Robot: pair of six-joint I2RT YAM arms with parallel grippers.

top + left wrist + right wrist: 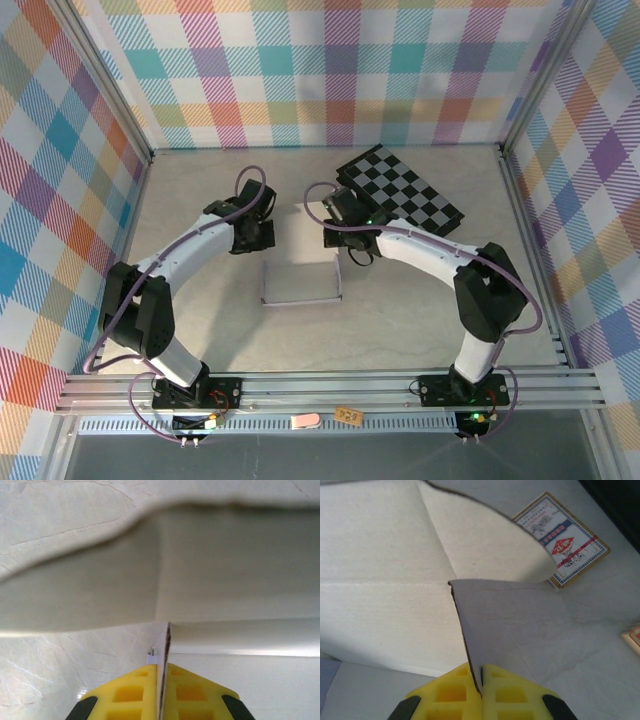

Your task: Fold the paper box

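The worktop point(200, 330) is a pale, stone-like surface with fine veins. Around it stand walls point(330, 70) covered with a bright check pattern in many colours. They are held by a metal frame point(330, 385) whose rails run along the near edge. A black-and-white checkerboard point(400, 190) lies flat toward the far edge, right of the middle, turned at an angle.

The paper box point(300, 282) sits in the middle of the worktop, between the two arms. From above it looks like a shallow tray: an off-white floor with low raised sides, the right side showing lavender.

The left gripper point(262, 242) is near the far left corner of the box and the right gripper point(348, 255) near its far right corner. From above one cannot tell how the fingers stand — the wrist views settle it.

In the left wrist view the left gripper point(162, 667) is clenched on a thin cardboard edge of the box, seen edge-on between the yellow fingers point(145, 677). A broad, blurred off-white panel crosses the picture behind it.

In the right wrist view the right gripper point(481, 669) is clenched on a grey-lavender flap of the box, with the creased off-white inside spread behind it. This view gives also a small patterned card pack point(562, 540) on the worktop just beside a rounded flap, and the corner of a second small card point(634, 639) at the right border.
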